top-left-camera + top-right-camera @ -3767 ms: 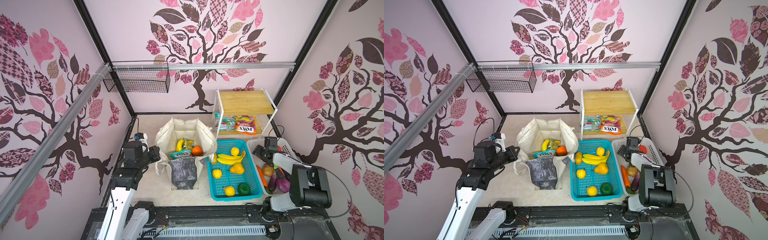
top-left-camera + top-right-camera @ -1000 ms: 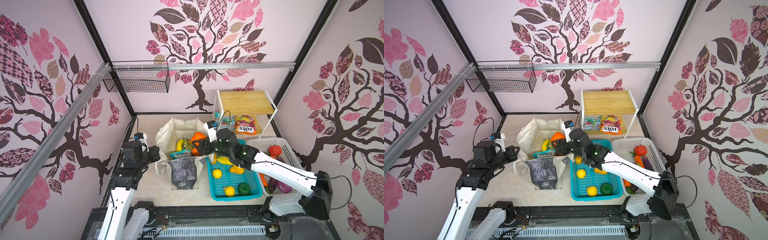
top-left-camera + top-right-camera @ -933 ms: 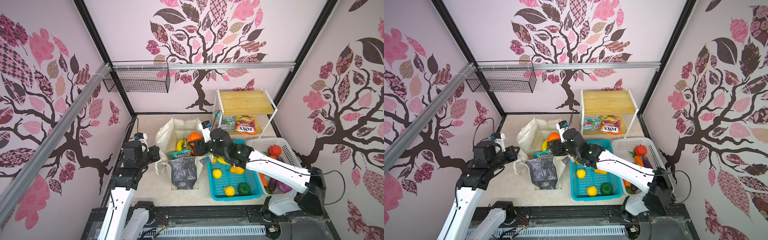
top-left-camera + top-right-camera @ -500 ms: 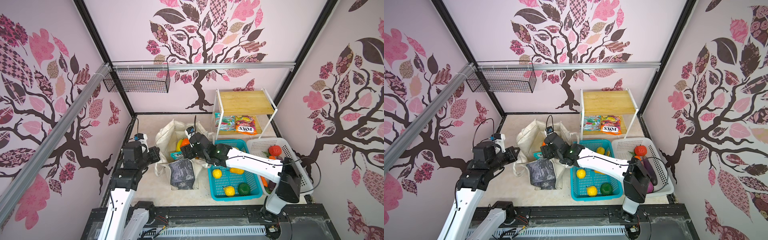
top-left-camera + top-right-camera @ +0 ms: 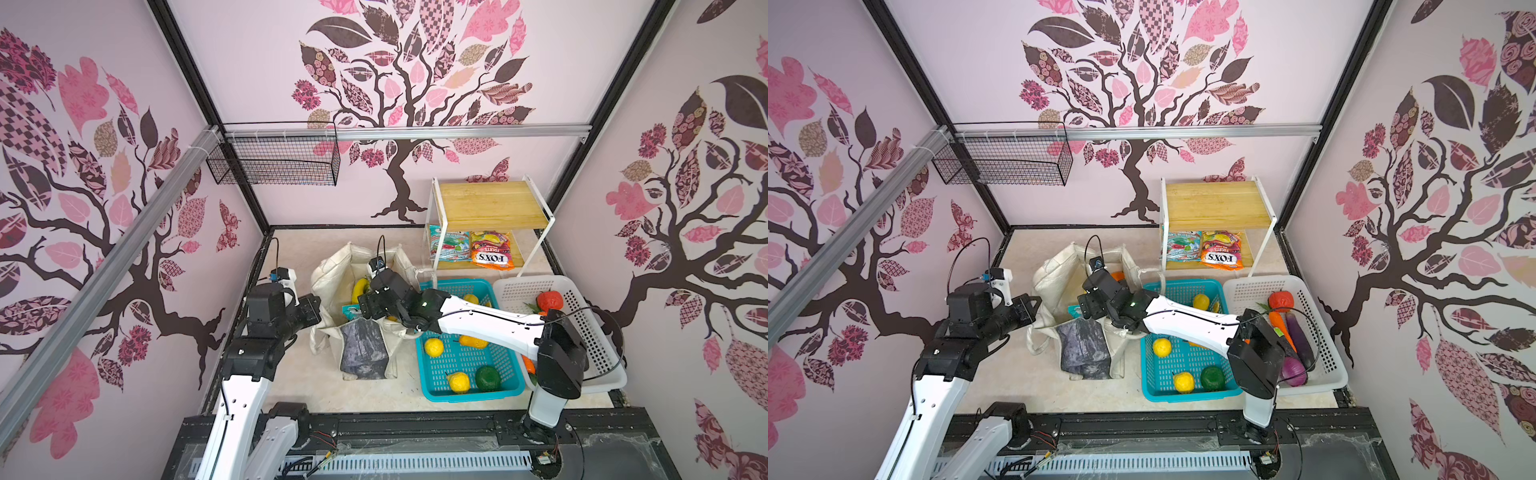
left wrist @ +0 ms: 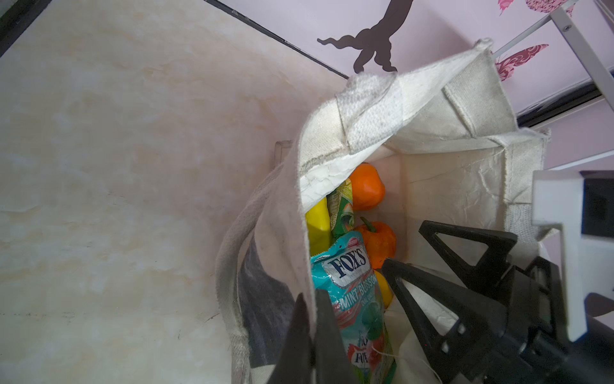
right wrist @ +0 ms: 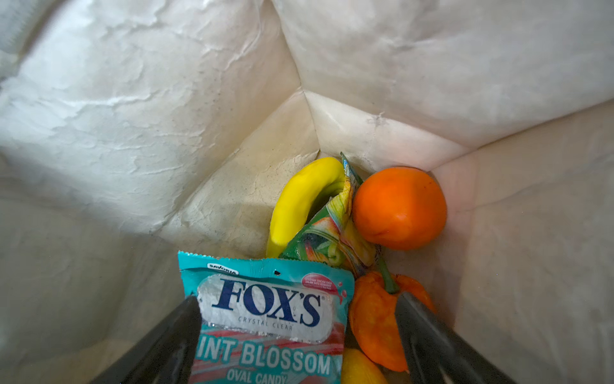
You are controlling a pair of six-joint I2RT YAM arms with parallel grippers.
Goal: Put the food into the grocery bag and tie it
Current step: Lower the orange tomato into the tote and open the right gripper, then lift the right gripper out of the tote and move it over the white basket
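Note:
The cream grocery bag stands open left of the middle. My left gripper is shut on the cloth of its left rim. My right gripper reaches down inside the bag with its jaws wide open and nothing between them. Below it lie a teal FOX'S packet, an orange pepper, a yellow piece, a green packet, a banana and a round orange in the far corner.
A teal basket right of the bag holds yellow, orange and green pieces. Beyond it a white basket holds a tomato, carrot and aubergine. Two sweet packets lie on the lower shelf of the back rack. A wire basket hangs on the wall.
My right arm swung from the baskets over to the bag carrying the round orange, went down inside and opened; the orange now lies in the bag. The left gripper kept its hold.

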